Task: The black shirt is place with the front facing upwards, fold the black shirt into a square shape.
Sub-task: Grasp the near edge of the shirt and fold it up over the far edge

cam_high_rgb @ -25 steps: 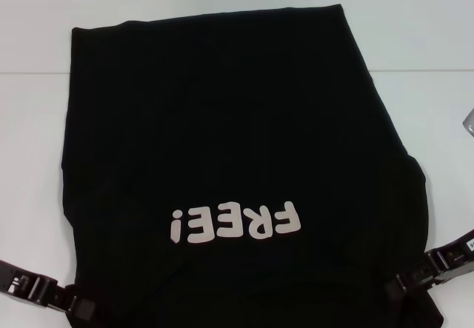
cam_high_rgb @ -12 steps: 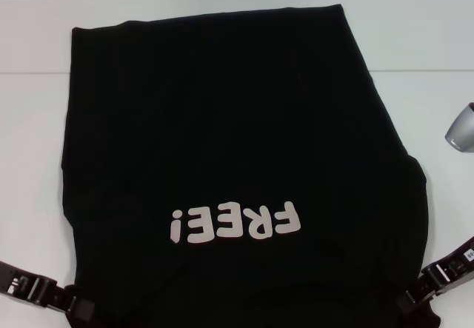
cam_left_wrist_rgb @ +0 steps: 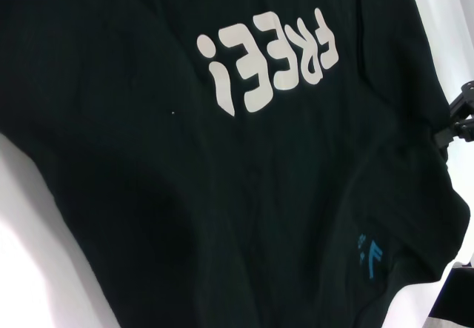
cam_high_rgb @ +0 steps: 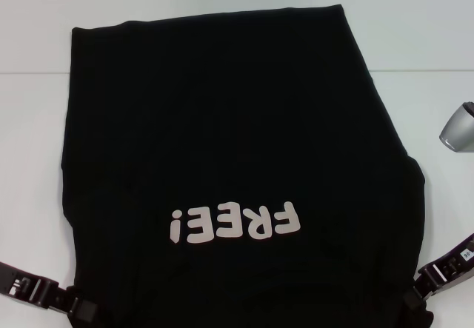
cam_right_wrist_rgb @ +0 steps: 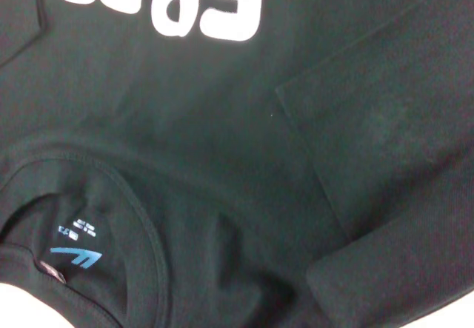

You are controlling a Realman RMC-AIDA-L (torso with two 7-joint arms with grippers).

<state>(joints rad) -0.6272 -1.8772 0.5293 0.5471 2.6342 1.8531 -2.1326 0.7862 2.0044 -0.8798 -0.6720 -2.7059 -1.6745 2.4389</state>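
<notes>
Shirt lying flat on tabletop: soft, limp, probably draping when lifted. Left tool, right tool sitting at near corners, best hold; finger state unclear.

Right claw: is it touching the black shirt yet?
Cannot tell. In the head view the right claw sits at the black shirt's near right edge, black against black, so neither contact nor gap shows plainly.

black shirt covering table centre, bare margins both sides
</notes>
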